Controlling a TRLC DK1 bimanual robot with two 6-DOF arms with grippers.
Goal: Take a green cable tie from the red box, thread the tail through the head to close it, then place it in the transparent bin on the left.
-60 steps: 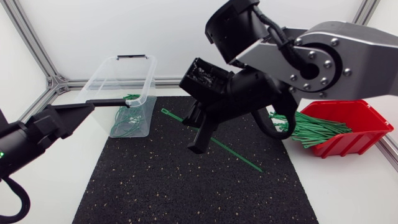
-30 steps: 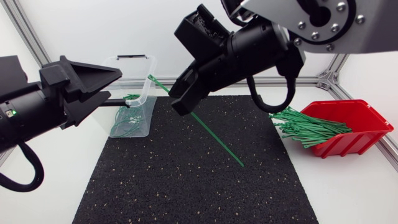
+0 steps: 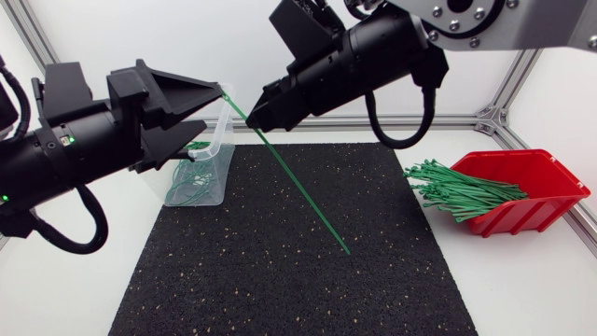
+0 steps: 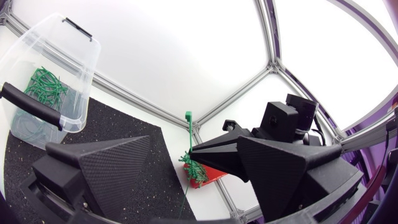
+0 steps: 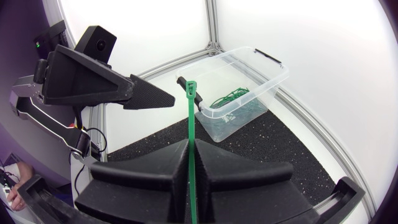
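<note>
- My R end effector (image 3: 258,116) grips tie (image 3: 300,194), above mat (image 3: 261,271).
- My L end effector (image 3: 211,110) open beside tie head, partly hiding bin (image 3: 207,182).
- Well apart: box (image 3: 546,182) on surface (image 3: 522,280).

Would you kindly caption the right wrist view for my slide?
Right gripper shut on a green tie, left gripper open ahead.

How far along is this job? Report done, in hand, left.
Done: one straight green cable tie is out of the red plastic box, clamped in the right gripper. In hand: its head is near the open left gripper; nothing is threaded. Left: thread the tail, close the loop, drop it in the transparent plastic bin, which already holds looped ties.
</note>
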